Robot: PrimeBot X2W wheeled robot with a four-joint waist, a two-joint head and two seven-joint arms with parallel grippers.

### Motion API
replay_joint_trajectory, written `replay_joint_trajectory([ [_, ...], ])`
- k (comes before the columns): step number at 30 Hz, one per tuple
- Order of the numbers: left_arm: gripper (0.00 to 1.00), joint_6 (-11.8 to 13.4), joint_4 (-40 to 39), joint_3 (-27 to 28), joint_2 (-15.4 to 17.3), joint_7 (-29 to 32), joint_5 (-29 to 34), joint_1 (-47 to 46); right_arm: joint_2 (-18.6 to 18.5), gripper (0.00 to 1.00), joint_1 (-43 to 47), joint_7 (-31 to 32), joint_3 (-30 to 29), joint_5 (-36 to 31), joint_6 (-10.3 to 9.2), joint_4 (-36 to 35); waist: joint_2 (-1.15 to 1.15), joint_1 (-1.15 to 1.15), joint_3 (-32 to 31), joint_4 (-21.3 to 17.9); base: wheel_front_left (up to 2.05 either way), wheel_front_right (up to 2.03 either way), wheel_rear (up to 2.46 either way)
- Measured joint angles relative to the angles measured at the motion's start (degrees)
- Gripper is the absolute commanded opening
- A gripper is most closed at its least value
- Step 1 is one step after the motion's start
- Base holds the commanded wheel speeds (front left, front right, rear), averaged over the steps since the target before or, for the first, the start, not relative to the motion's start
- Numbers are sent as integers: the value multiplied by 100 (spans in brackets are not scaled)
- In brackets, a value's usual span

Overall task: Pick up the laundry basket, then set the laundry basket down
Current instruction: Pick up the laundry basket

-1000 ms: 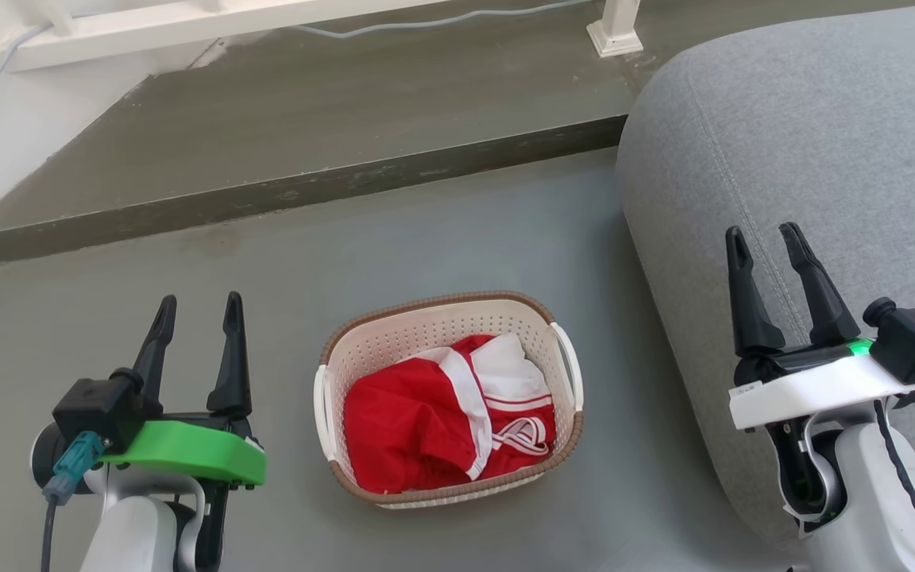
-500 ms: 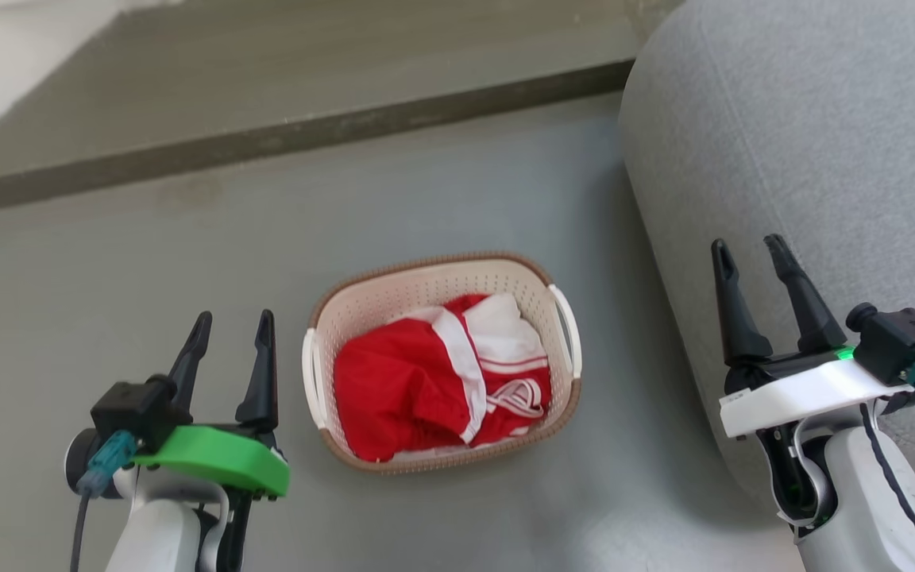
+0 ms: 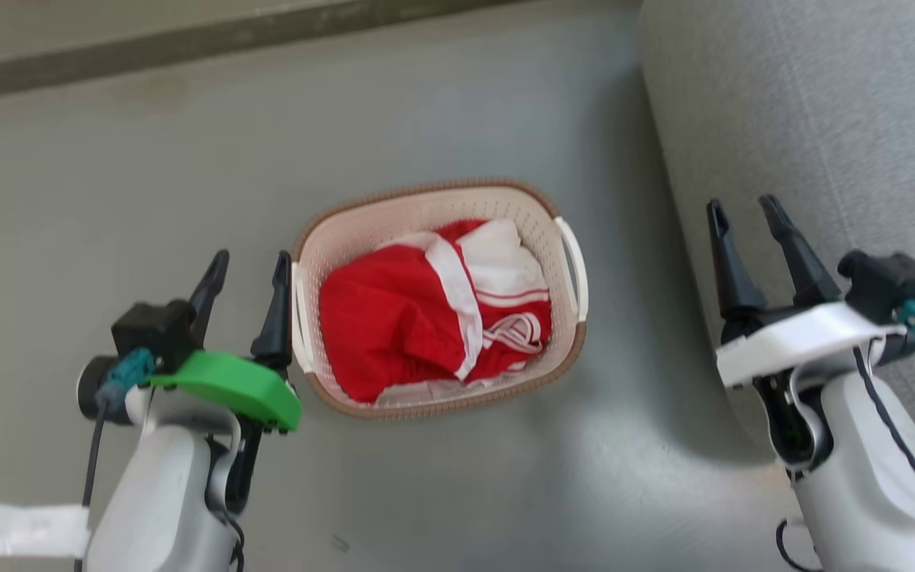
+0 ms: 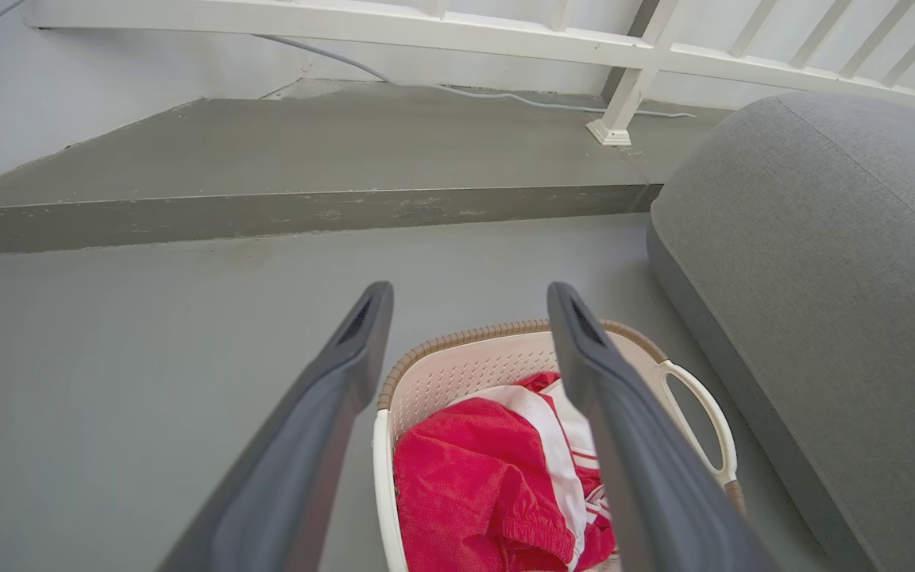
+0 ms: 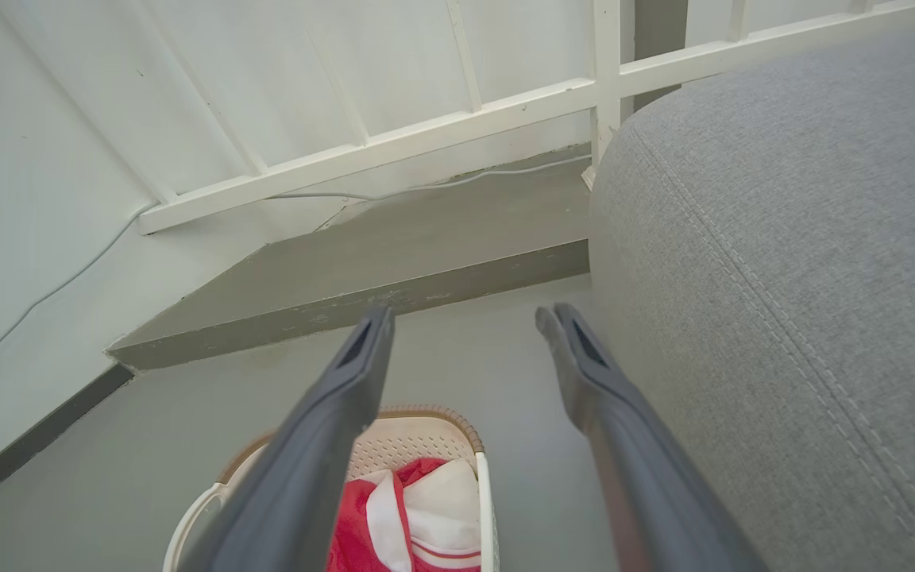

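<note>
The laundry basket [image 3: 394,218], cream-white perforated plastic with a brown rim and white loop handles, stands on the grey floor in the middle of the head view, holding red and white clothing [image 3: 426,306]. My left gripper [image 3: 252,264] is open just left of the basket's left handle [image 3: 297,318], its right fingertip close to the rim. My right gripper [image 3: 742,206] is open and empty, well to the right of the right handle [image 3: 574,258], over the sofa's edge. The left wrist view looks down on the basket [image 4: 465,365]; the basket [image 5: 418,433] sits at the bottom of the right wrist view.
A grey fabric sofa [image 3: 823,119] fills the right side, close to the basket. A raised concrete step [image 4: 291,210] runs across the back, with a white railing [image 4: 505,44] and a cable behind it. Open floor lies left of and in front of the basket.
The head camera has tilted down, so the step and railing slid out of the top. My left gripper has come in closer to the basket's left handle. Both grippers stay open.
</note>
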Motion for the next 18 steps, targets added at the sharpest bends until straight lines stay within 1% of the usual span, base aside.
replay_joint_trajectory([
  [4, 100, 0, 274, -41, -7, 136, 2, -336, -13, 100, -326, 119, 18, 177, 0, 219, 0, 0, 298, 14, 0, 0, 0],
  [8, 100, 1, 500, -21, -14, 202, -1, -708, -81, 100, -681, 238, 94, 189, 0, 471, 0, 0, 595, 34, 0, 0, 0],
  [12, 100, 1, 693, -23, -27, 293, -36, -1056, -169, 100, -977, 414, 234, 189, 0, 789, 0, 0, 896, 63, 0, 0, 0],
  [18, 100, 1, 1055, -41, -52, 345, -76, -1427, -185, 100, -1485, 561, 528, 188, 0, 1203, 0, 0, 1326, 121, 0, 0, 0],
])
